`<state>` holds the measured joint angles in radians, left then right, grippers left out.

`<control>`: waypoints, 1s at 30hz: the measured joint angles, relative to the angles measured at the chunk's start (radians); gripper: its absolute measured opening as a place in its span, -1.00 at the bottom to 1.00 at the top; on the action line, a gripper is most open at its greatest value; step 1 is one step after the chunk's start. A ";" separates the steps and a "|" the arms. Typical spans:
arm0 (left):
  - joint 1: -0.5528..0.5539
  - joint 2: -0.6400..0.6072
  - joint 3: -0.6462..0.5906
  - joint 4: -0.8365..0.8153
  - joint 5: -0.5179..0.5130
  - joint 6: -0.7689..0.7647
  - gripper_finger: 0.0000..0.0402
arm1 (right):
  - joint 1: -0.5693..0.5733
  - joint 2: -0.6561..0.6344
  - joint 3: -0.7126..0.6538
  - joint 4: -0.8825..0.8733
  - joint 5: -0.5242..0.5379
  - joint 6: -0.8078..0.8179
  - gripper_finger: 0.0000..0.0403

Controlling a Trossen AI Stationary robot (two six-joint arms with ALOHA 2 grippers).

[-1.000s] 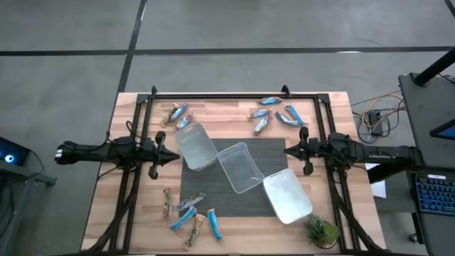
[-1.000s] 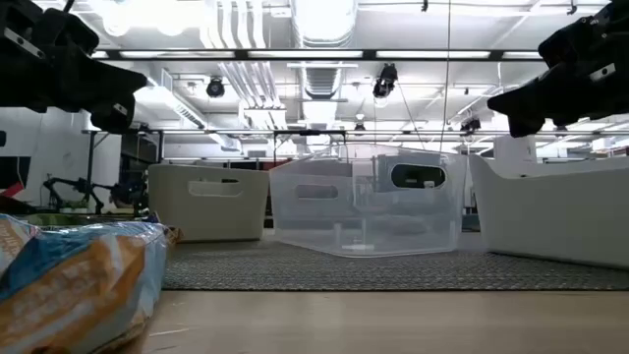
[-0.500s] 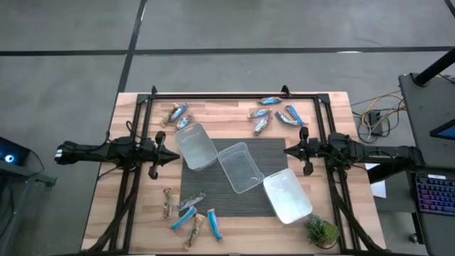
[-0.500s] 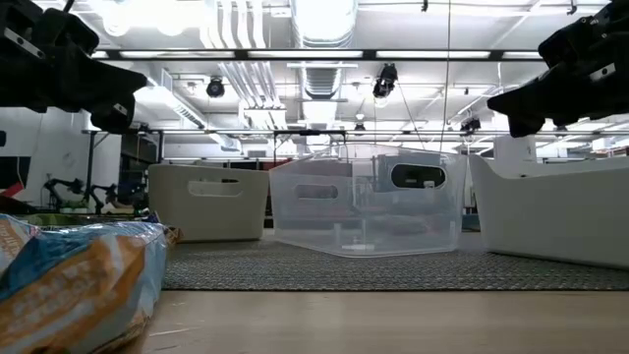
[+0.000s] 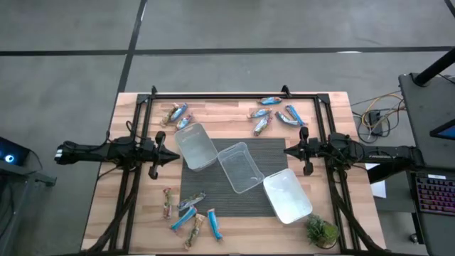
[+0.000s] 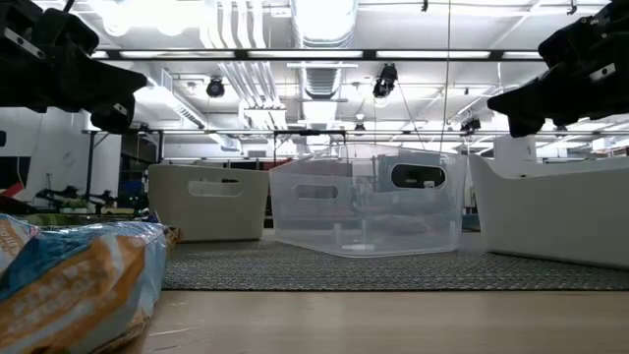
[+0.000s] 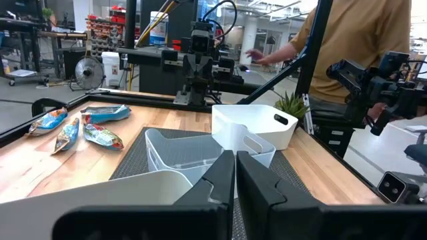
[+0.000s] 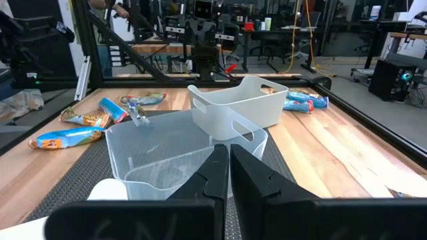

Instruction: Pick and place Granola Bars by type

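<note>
item: bars, wrapped, sorting not yet begun; three loose clusters on the worktop point(image 5: 227, 235) — near-left corner point(image 5: 188, 215), far-left point(image 5: 176, 115), far-right point(image 5: 276, 114) — none yet in the three tubs point(image 5: 244, 171) on the centre mat point(image 5: 266, 148). left gripper point(image 5: 174, 156) and right gripper point(image 5: 288, 150): fingers shut tight, empty, hanging above the worktop at either side of the tubs. handling note: likely best to open wide over one bar at a cluster's edge, pinch across its narrow width, and keep each tub to one wrapper type.
</note>
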<state>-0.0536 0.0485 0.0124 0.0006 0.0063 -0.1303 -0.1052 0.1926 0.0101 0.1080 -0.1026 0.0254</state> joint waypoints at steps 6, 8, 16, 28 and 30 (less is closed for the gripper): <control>0.000 0.000 0.000 0.000 0.000 0.000 -1.00 | 0.000 0.000 0.000 0.000 0.000 0.000 -0.96; 0.000 0.000 0.000 0.000 0.000 0.000 -1.00 | 0.000 0.000 0.000 0.000 0.000 0.000 -0.96; 0.000 0.000 0.000 0.000 0.000 0.000 -1.00 | 0.000 0.000 0.000 0.000 0.000 0.000 -0.96; 0.000 0.000 0.000 0.009 0.000 0.000 -1.00 | 0.001 0.000 0.000 0.045 -0.001 0.031 -0.96; 0.000 0.000 -0.001 0.017 0.000 0.000 -1.00 | 0.001 0.000 0.000 0.074 -0.001 0.061 -0.96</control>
<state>-0.0536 0.0483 0.0110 0.0177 0.0063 -0.1307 -0.1047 0.1925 0.0101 0.1816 -0.1036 0.0859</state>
